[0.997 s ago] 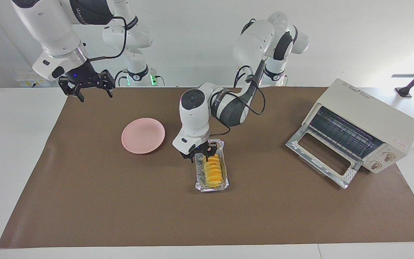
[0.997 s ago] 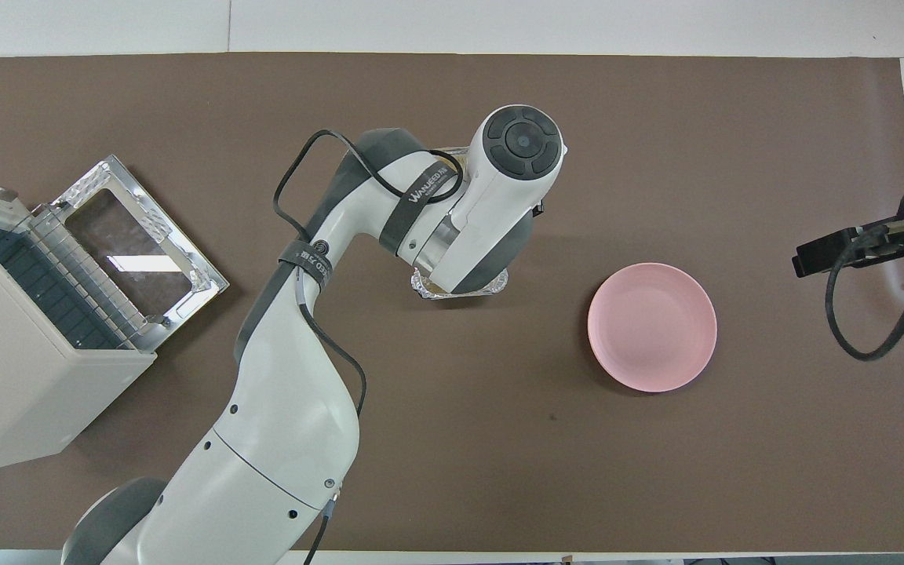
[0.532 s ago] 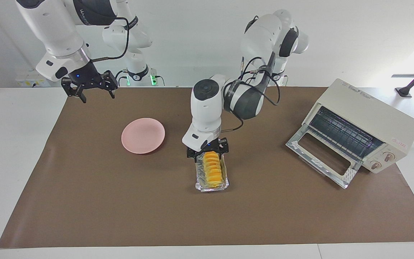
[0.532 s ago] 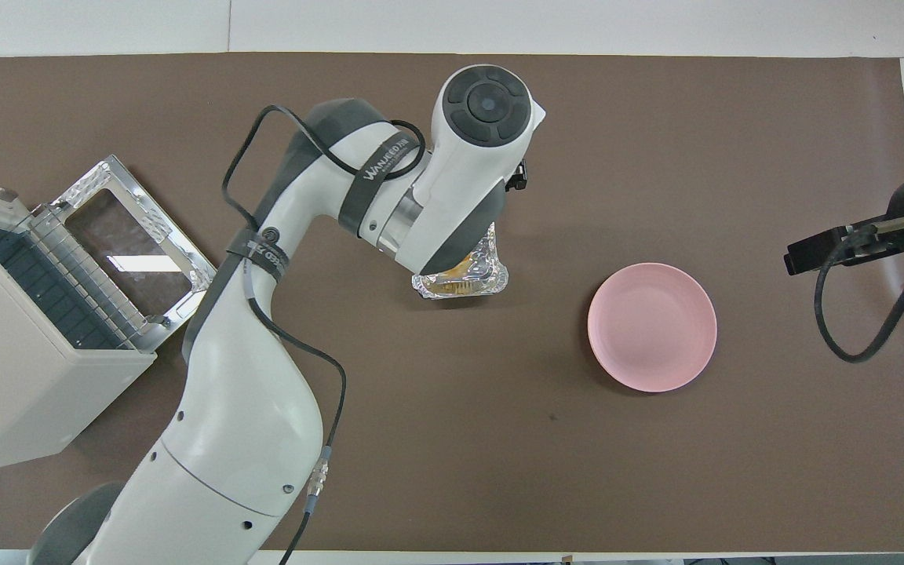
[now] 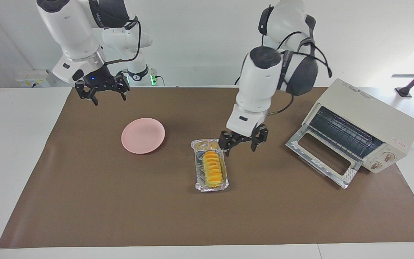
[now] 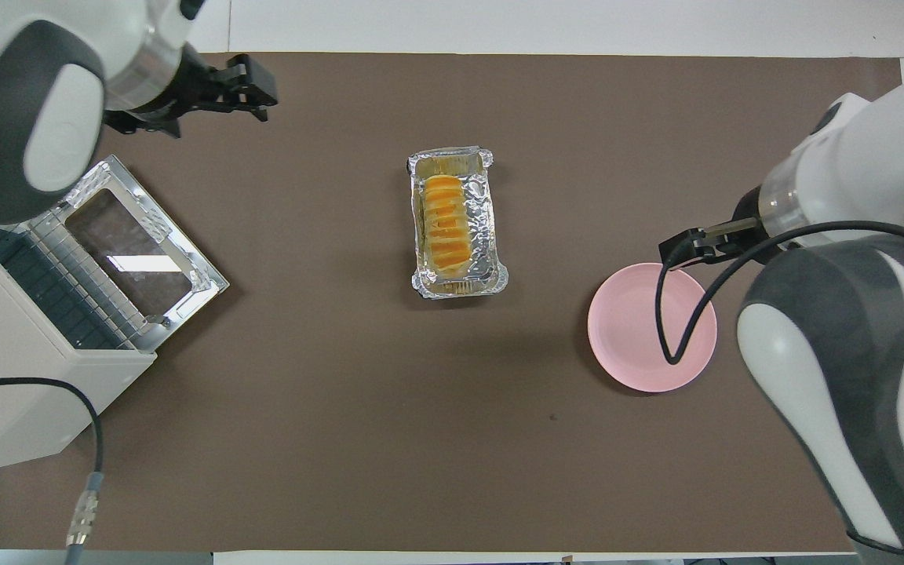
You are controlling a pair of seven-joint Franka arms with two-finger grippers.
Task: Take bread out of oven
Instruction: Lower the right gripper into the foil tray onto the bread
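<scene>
The bread (image 5: 212,169) (image 6: 444,224), a ridged golden-orange loaf, lies in a crinkled foil tray (image 5: 210,187) (image 6: 486,235) on the brown mat, mid-table. The cream oven (image 5: 368,115) (image 6: 12,392) stands at the left arm's end with its glass door (image 5: 322,158) (image 6: 138,259) dropped open and its rack bare. My left gripper (image 5: 240,146) hangs open and empty above the mat, between the tray and the oven door. My right gripper (image 5: 107,97) is open and empty, up in the air near the mat's edge at the right arm's end.
A round pink plate (image 5: 143,135) (image 6: 640,345) sits on the mat beside the foil tray, toward the right arm's end. The brown mat (image 5: 120,208) covers most of the white table. A black stand (image 5: 408,90) is on the table by the oven.
My left gripper has opened, come up off the foil tray's end and swung toward the oven. The tray and bread stayed put. My right gripper has drifted a little toward the plate.
</scene>
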